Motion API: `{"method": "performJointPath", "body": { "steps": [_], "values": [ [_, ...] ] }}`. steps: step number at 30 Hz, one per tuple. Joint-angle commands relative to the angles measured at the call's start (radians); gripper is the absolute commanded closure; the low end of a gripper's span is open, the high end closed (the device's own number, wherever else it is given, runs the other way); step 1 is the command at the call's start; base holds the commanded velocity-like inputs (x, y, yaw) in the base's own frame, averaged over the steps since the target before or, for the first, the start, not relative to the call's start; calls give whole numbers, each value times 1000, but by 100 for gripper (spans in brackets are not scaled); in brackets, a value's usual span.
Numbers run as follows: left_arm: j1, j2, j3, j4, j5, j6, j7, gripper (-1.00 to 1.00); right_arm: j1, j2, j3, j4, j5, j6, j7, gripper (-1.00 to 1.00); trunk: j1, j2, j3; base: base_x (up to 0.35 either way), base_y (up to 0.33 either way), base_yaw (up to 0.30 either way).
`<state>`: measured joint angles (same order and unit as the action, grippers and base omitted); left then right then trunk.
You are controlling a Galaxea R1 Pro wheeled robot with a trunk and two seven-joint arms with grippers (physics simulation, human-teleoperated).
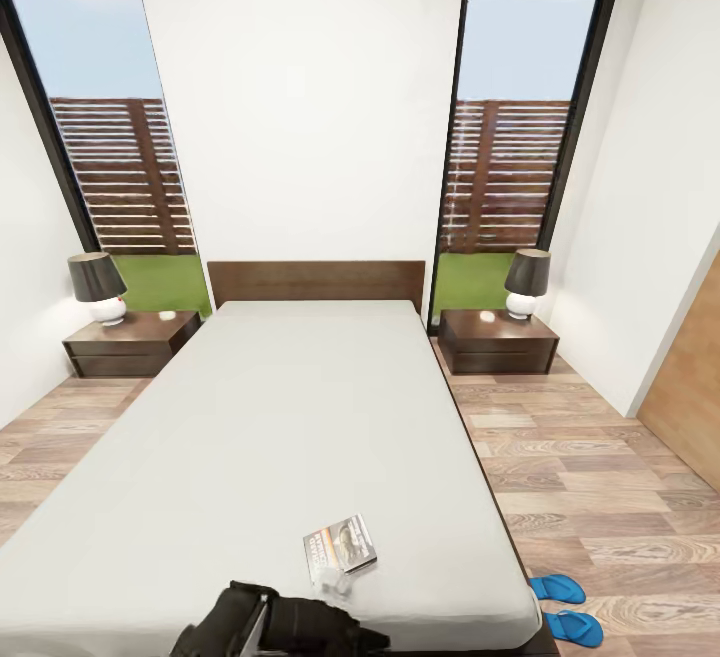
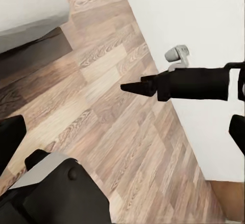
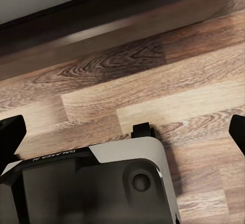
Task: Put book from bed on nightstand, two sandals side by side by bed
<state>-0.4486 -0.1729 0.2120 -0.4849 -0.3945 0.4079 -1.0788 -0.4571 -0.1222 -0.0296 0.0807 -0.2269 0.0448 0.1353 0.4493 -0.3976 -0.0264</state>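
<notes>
The large low bed (image 1: 290,417) has a plain off-white mattress and a dark brown wooden frame and headboard. The thin paperback book (image 1: 340,544), just ahead of the black robot arm (image 1: 280,627), has a dark pictured cover with an orange band. The two flat sandals (image 1: 565,609) are bright blue. The floor (image 1: 590,477) is wood plank in mixed tan and brown grain. The two low nightstands (image 1: 498,340) are dark brown with glossy tops; each lamp (image 1: 527,282) has a dark shade on a white base. Walls are white, window frames (image 1: 585,87) dark, the slatted fence (image 1: 500,172) red-brown, the grass green.

In the left wrist view, the black left gripper fingertips (image 2: 10,137) frame tan planks and a white wall.
</notes>
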Motion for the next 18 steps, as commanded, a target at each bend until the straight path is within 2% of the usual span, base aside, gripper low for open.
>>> {"method": "performJointPath", "body": {
  "steps": [1, 3, 6, 7, 11, 12, 13, 14, 15, 16, 17, 18],
  "values": [
    [-1, -2, 8, -28, -8, 26, -36, -100, -2, 0, -3, 2, -6, 1, 4, -100, 1, -2, -2, 0, 0, 0],
    [-1, -2, 3, -136, -4, 86, -105, -100, -2, 0, -3, 2, -7, 1, 4, -100, 1, -2, -2, 0, 0, 0],
    [-4, -2, -4, -216, 7, 140, -128, -100, -2, 0, -3, 2, -6, 1, 4, -100, 1, -2, -2, 0, 0, 0],
    [-13, -2, -12, -267, 23, 186, -138, -100, -2, 0, -3, 2, -6, 1, 4, -100, 1, -2, -2, 0, 0, 0],
    [-56, -2, -53, -352, 84, 285, -147, -100, -2, 0, -3, 2, -6, 1, 4, -100, 1, -2, -2, 0, 0, 0],
    [-69, -2, -70, -370, 105, 309, -149, -100, -2, 0, -3, 2, -6, 1, 4, -100, 1, -2, -2, 0, 0, 0],
    [-97, -2, -109, -400, 154, 353, -150, -100, -2, 0, -3, 2, -6, 1, 4, -100, 1, -2, -2, 0, 0, 0],
    [-111, -2, -131, -413, 180, 373, -150, -100, -2, 0, -3, 2, -6, 1, 4, -100, 1, -2, -2, 0, 0, 0],
    [-142, -2, -173, -436, 235, 407, -149, -100, -2, 0, -3, 2, -7, 1, 4, -100, 1, -2, -2, 0, 0, 0],
    [-157, -2, -192, -446, 262, 421, -148, -100, -2, 0, -3, 2, -7, 1, 4, -100, 1, -2, -2, 0, 0, 0],
    [-192, -2, -223, -463, 313, 447, -138, -100, -2, 0, -3, 2, -7, 1, 4, -100, 1, -2, -2, 0, 0, 0],
    [-210, -2, -233, -469, 336, 458, -129, -100, -2, 0, -3, 2, -7, 1, 4, -100, 1, -2, -2, 0, 0, 0]
  ]
}}
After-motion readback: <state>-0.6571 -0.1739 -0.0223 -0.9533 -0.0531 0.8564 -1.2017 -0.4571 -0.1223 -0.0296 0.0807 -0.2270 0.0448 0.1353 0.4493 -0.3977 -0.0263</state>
